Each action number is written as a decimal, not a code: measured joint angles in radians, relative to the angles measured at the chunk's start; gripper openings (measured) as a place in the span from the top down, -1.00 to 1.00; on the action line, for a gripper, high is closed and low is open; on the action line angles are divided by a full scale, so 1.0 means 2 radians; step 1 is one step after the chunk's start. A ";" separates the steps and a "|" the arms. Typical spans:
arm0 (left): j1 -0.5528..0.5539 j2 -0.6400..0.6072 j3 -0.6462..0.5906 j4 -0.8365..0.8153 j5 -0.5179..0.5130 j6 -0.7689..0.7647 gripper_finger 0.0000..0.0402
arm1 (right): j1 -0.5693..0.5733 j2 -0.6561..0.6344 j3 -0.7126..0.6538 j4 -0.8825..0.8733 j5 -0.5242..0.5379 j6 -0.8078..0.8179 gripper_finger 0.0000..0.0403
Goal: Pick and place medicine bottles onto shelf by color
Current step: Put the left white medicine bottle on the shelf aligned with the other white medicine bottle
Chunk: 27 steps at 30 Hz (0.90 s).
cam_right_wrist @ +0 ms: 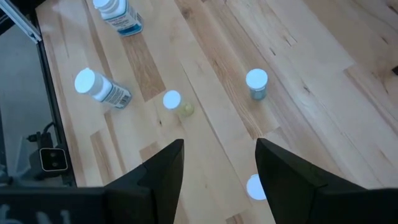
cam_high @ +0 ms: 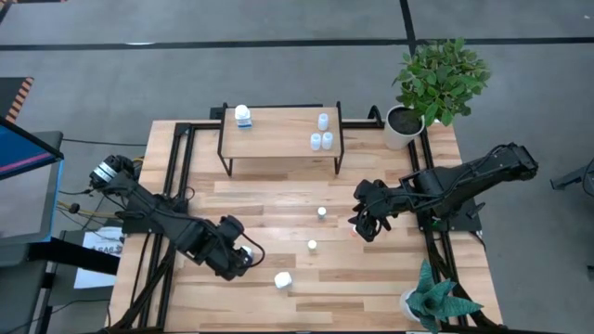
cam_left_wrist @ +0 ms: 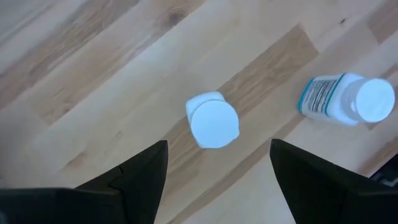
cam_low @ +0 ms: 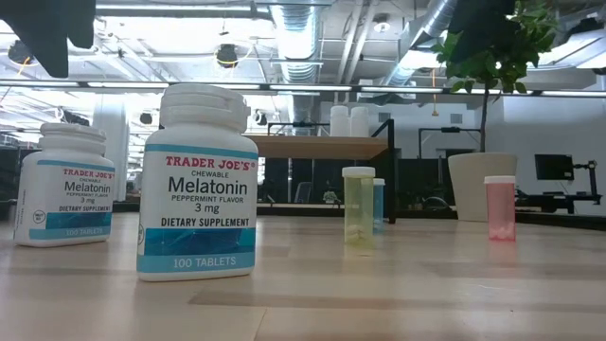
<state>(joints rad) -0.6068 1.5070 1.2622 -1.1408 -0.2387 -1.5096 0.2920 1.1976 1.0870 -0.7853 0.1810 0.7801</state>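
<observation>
Wooden table [cam_high: 278, 199]: both grippers, left gripper [cam_high: 243, 257] and right gripper [cam_high: 364, 221], spread, holding nothing

One low shelf [cam_high: 278, 133] of light wood on thin black legs.

On its top: one chunky white bottle with a blue label [cam_high: 242, 115] and three small white vials [cam_high: 323, 121] [cam_high: 316, 141] [cam_high: 327, 140].

On the table in front of the shelf:
- two more chunky white bottles [cam_left_wrist: 212, 121] [cam_left_wrist: 348, 99]
- three small white-capped vials: one yellow-green [cam_low: 359, 208], one blue [cam_right_wrist: 256, 83], one pink [cam_low: 499, 208]

Nine containers in all.

Two potted plants: one leafy [cam_high: 441, 74] beside the shelf, one spiky [cam_high: 436, 301] well apart from it.

Two dark arms, each with one gripper: left gripper [cam_left_wrist: 219, 143], right gripper [cam_right_wrist: 219, 142].
</observation>
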 joint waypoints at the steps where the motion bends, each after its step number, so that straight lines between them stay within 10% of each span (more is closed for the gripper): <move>1: -0.002 0.000 0.000 0.000 -0.005 -0.005 -0.34 | 0.000 0.000 0.000 0.000 0.000 -0.001 -0.08; 27: -0.008 0.093 0.001 0.034 -0.027 -0.035 -0.34 | 0.000 0.000 0.000 -0.004 0.000 -0.002 -0.08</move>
<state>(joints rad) -0.6228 1.6928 1.2633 -1.0729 -0.2924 -1.5795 0.2922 1.1976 1.0870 -0.7924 0.1806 0.7769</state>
